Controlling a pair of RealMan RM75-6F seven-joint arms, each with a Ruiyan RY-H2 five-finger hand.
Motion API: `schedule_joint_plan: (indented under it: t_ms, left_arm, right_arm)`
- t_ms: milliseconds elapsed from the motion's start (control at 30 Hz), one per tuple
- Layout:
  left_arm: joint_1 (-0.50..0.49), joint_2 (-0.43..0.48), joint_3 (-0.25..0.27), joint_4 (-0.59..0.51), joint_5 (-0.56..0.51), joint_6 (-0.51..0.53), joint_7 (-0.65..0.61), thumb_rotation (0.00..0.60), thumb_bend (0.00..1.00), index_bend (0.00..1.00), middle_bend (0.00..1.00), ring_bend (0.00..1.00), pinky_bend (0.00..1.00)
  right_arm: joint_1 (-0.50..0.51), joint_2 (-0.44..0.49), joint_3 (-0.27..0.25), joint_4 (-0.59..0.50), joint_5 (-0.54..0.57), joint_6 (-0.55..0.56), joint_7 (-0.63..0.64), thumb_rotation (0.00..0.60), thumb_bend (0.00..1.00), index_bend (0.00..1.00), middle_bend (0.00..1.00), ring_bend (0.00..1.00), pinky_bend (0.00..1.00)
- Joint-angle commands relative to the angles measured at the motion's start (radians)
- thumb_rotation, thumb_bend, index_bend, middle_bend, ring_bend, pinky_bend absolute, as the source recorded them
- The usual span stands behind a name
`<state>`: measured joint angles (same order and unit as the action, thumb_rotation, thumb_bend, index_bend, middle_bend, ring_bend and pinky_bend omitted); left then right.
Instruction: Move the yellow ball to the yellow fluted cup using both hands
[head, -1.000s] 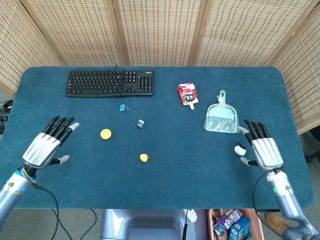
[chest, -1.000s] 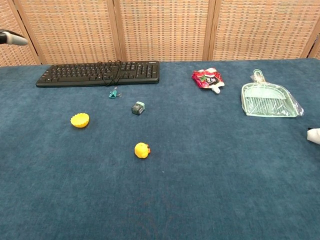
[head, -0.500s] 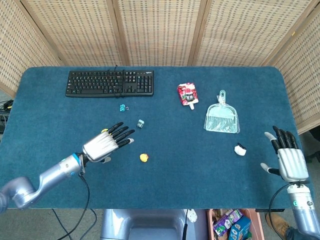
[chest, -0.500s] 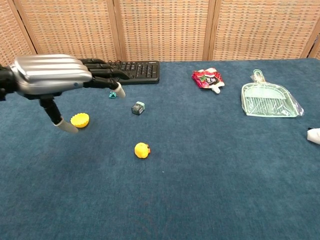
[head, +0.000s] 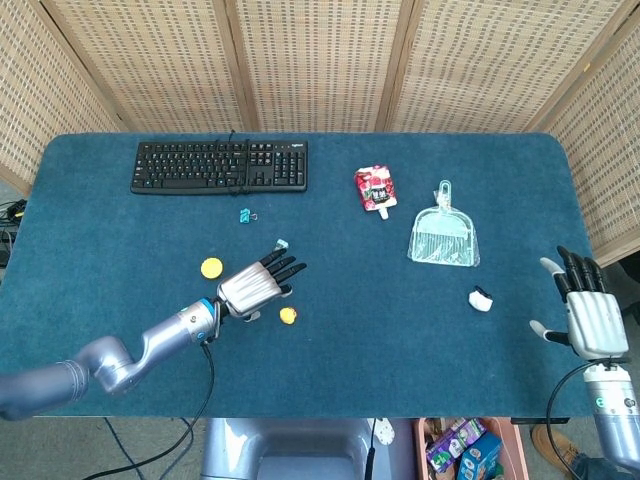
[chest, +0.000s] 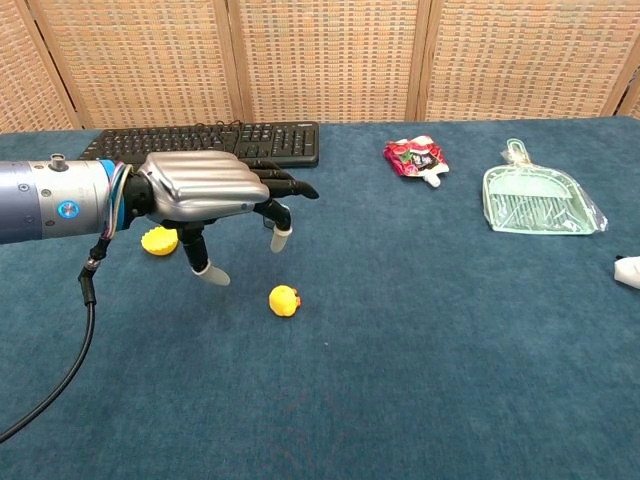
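No readable writing on the red pouch (chest: 414, 157) or keyboard (head: 220, 165) — too small. Left hand (chest: 200, 195) spread, empty, hovering just beside yellow ball (chest: 284, 300); yellow fluted cup (chest: 158, 241) partly hidden behind it. Right hand (head: 588, 312) spread, empty — at table edge.

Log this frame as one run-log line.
phase: reaching | left hand: open, beside yellow ball | right hand: open, idle | yellow fluted cup: empty

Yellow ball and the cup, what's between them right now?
The left hand hovers between the ball and the cup, clearest in the head view.
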<state>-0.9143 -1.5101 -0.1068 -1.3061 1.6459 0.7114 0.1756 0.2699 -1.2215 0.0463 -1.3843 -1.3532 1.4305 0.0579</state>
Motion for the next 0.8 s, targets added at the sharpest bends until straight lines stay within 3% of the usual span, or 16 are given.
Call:
schedule_joint_plan:
  t_ms: [33,800]
  left_arm:
    - [-0.011,-0.013,0.009,0.014,-0.007,-0.007,-0.004,0.6,0.2,0.4,0.0,0.0,0.0]
    - [-0.102,-0.157,0.047,0.136,-0.06,-0.06,-0.01,0.6,0.22,0.43,0.0,0.0,0.0]
  right_arm:
    - [-0.002,0.001,0.004,-0.004,-0.002,-0.01,-0.002,0.6,0.0,0.0,0.0,0.0,0.0]
    - [-0.029,0.005,0.053,-0.004,-0.009,-0.032,-0.008,0.6,0.0,0.0,0.0,0.0,0.0]
